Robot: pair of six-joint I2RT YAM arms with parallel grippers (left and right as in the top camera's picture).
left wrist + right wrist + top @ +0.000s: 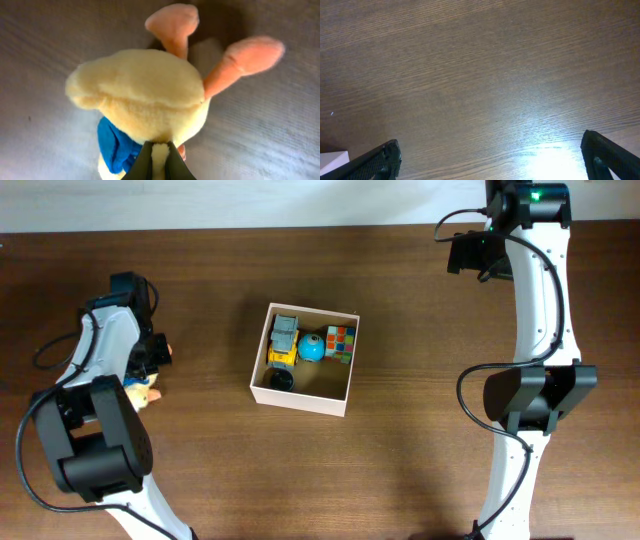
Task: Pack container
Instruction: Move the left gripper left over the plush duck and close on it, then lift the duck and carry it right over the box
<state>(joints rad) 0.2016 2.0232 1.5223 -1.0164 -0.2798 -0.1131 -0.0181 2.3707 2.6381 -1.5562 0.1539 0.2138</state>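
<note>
container (299,397) mid-table (420,470), well right of left gripper (159,150), left of right gripper (495,157) | left gripper pinched on plush (140,95) at far left; right gripper spread wide, far right | open wood on all container sides | inside: 1 truck (284,340), 1 ball (311,348), 1 cube (341,343), 1 dark item (279,379); outside: 1 plush

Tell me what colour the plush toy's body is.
Pale yellow; the plush toy shows best in the left wrist view.
</note>
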